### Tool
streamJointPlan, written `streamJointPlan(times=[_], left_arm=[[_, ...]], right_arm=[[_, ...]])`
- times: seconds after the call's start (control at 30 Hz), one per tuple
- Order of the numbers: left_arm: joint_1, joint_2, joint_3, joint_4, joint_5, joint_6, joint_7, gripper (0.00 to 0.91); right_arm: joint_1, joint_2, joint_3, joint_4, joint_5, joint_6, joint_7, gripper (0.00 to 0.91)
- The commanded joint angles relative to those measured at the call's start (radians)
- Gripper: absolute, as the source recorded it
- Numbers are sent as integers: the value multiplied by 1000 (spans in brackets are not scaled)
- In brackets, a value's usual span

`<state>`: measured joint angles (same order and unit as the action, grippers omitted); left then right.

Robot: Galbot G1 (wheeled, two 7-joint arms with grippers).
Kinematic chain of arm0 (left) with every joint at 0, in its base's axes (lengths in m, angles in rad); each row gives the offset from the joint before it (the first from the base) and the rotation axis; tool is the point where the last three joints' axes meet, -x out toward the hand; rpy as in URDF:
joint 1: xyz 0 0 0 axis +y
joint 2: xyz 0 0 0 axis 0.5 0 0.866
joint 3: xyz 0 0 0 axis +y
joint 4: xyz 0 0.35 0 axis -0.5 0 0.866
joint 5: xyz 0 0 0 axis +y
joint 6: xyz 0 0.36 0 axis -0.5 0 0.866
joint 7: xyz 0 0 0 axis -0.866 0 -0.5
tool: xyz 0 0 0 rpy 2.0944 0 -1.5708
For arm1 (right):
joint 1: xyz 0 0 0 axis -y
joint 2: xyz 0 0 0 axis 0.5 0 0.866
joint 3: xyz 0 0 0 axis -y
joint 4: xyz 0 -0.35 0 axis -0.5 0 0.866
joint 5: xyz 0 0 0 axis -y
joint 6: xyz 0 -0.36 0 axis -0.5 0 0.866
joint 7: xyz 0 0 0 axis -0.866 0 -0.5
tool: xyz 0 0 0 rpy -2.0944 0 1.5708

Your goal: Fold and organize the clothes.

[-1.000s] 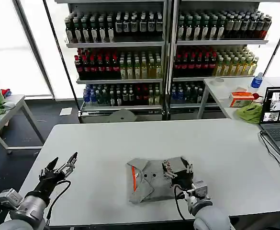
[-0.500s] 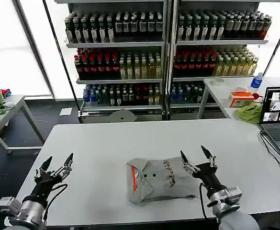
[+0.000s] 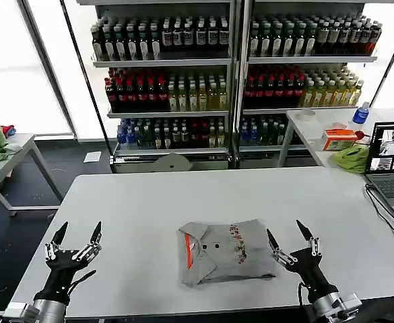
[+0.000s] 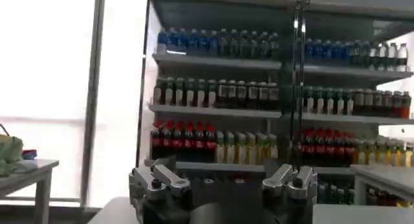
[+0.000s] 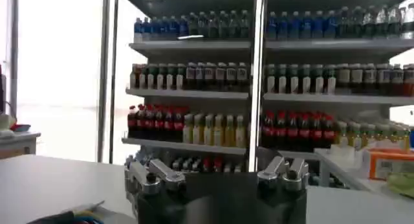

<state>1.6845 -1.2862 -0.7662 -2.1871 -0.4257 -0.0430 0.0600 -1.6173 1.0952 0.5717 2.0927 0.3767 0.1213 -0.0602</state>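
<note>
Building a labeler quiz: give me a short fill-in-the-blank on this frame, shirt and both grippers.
1. The folded grey shirt lies on the white ____.
2. The right gripper has its fingers ____.
3. The left gripper holds ____.
4. The shirt lies nearer the ____ gripper.

Missing words: table; open; nothing; right

In the head view the lower frame edge cuts off our left arm [image 3: 45, 311] at lower left and our right arm [image 3: 331, 306] at lower right. The folded grey shirt [image 3: 227, 250] at lower centre hides its own inner layers, and its small print [image 3: 235, 241] is too small to read. At the right edge, the laptop [image 3: 392, 161] is cropped.
</note>
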Motion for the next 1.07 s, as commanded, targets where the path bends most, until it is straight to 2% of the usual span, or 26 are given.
streamJointPlan(times=[0.03,0.3,0.57,1.07], left_arm=[[46,-31,-11,3,104,-130,33,907],[60,-26,-33,-34,105,-126,52,907],[84,-15,-48,-61,145,-113,52,907],[100,-21,-43,-93,176,-102,53,907]], right_arm=[[-59,6,25,-10,12,89,-36,907],[-51,1,24,1,12,81,-19,907],[-44,-10,23,19,85,34,-23,907],[-32,-7,20,21,76,40,-39,907]])
